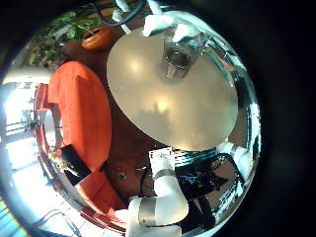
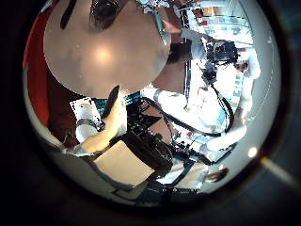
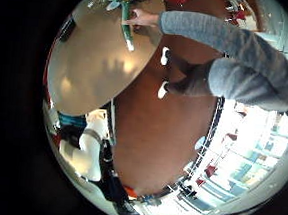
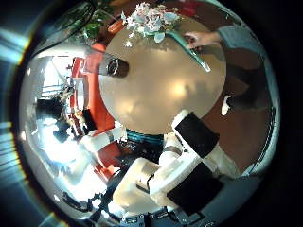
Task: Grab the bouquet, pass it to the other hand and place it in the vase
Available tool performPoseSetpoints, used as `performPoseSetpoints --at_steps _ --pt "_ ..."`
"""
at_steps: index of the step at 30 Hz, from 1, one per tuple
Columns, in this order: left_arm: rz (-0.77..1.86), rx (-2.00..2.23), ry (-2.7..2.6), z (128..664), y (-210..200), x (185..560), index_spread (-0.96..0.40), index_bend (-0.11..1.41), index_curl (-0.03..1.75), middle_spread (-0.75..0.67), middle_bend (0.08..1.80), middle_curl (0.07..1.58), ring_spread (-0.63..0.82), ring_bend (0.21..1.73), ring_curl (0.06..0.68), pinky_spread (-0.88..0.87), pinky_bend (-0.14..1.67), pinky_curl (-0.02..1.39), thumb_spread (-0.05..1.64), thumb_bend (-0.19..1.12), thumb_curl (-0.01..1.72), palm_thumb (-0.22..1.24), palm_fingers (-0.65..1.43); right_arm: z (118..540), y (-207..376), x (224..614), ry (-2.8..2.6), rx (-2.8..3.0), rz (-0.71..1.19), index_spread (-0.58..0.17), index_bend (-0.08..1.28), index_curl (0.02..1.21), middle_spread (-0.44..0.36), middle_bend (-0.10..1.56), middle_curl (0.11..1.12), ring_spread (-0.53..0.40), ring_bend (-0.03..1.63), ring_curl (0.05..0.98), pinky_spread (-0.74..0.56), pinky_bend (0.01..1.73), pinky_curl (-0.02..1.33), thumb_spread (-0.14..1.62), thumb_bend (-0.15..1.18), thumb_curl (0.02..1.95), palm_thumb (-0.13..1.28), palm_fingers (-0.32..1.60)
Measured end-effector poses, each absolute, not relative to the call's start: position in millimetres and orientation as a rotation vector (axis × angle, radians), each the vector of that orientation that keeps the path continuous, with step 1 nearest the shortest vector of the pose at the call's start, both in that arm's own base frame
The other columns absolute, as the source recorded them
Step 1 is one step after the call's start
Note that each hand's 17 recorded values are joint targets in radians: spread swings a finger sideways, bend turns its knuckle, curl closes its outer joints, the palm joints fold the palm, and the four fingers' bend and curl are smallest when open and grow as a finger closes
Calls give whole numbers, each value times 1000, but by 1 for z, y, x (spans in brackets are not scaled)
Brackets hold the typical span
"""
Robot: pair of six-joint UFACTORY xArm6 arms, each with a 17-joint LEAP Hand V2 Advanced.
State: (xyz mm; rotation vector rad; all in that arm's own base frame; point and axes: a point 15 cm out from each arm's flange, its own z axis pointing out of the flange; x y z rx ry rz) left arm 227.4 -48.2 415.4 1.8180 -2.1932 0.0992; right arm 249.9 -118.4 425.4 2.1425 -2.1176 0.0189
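Note:
In the right thumb side palm view the bouquet lies at the far rim of the round table, and a person's hand holds its wrapped stems. The vase stands upright near the table's rim, away from the bouquet. The right little finger side palm view shows the bouquet and the person's hand on it. The vase also shows in the left little finger side palm view and the left thumb side palm view. My left hand and right hand are open, high above the table, holding nothing.
The person's sleeve reaches over the table's edge. A sofa and a potted plant stand beside the table. A robot arm stands at the table's near rim.

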Motion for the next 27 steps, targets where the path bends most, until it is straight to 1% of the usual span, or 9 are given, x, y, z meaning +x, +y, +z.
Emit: performPoseSetpoints --at_steps 11,17,20,23,27 --pt "90 1811 -2174 420 -51 211 -9 181 377 301 212 359 510 438 205 494 182 251 1100 -22 371 494 195 431 -121 249 -2124 2144 38 -471 165 286 -73 194 336 128 462 216 368 376 279 1329 -12 314 630 208" --pt "74 1757 -2210 418 -60 208 -10 181 377 301 211 360 510 439 204 494 182 251 1099 -22 371 494 195 434 -126 251 -2144 2128 42 -453 146 271 -82 229 347 114 488 222 371 377 278 1318 -15 312 612 265" --pt "82 1727 -2230 419 -70 208 -10 182 377 311 205 360 510 441 204 494 183 252 1099 -22 371 494 194 437 -139 263 -2186 2095 58 -438 149 267 -71 243 354 102 506 227 370 389 280 1313 -17 312 604 286" --pt "96 1677 -2252 419 -91 208 -5 183 378 321 197 357 510 443 204 494 184 253 1099 -22 372 494 192 436 -155 277 -2244 2047 48 -412 150 262 -65 246 355 95 542 234 368 403 281 1301 -23 309 573 316" --pt "90 1597 -2307 422 -118 208 1 182 379 326 197 356 510 444 204 494 183 254 1099 -22 372 494 192 436 -159 307 -2368 1992 -6 -350 151 260 -51 259 358 60 620 245 346 425 278 1247 -35 305 495 403"
